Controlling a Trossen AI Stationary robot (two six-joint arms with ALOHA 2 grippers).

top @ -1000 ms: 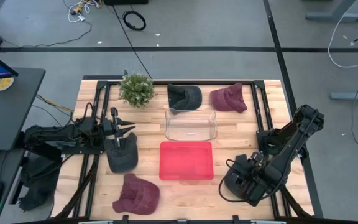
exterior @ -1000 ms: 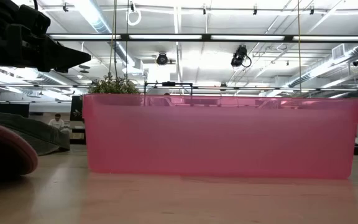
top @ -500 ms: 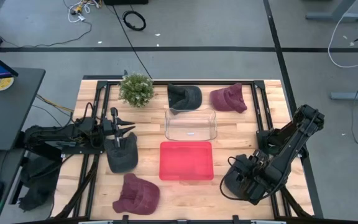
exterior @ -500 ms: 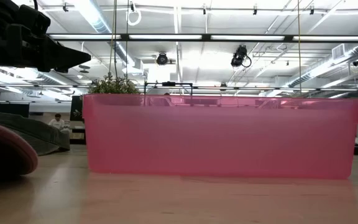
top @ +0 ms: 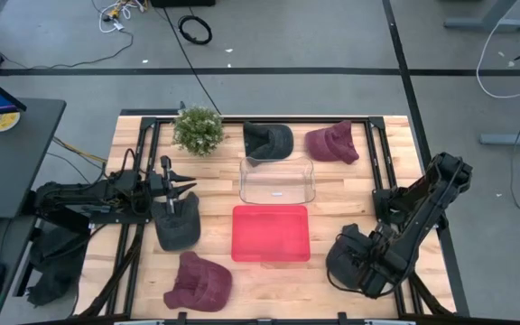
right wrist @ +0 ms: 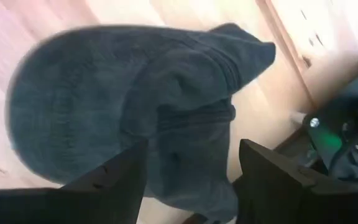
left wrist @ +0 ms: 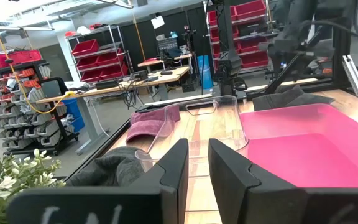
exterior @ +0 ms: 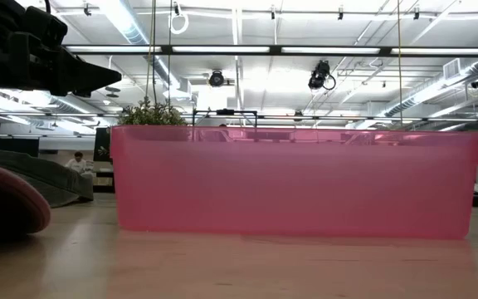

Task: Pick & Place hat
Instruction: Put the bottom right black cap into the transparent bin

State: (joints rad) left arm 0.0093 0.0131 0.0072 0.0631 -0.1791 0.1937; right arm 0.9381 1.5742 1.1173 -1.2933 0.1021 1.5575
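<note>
Right gripper (right wrist: 188, 180), jaws wide open, hovers directly over grey hat (right wrist: 123, 106); left gripper (left wrist: 194, 168) nearly closed, idle, farther off.

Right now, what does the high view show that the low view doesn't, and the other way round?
Only the high view: the clear bin, the far dark hat, the far maroon hat and the right arm. Only the low view: the ceiling lights and a person far behind the table. Both: the pink bin, the plant, the near maroon hat, the grey hat and the left arm.
</note>
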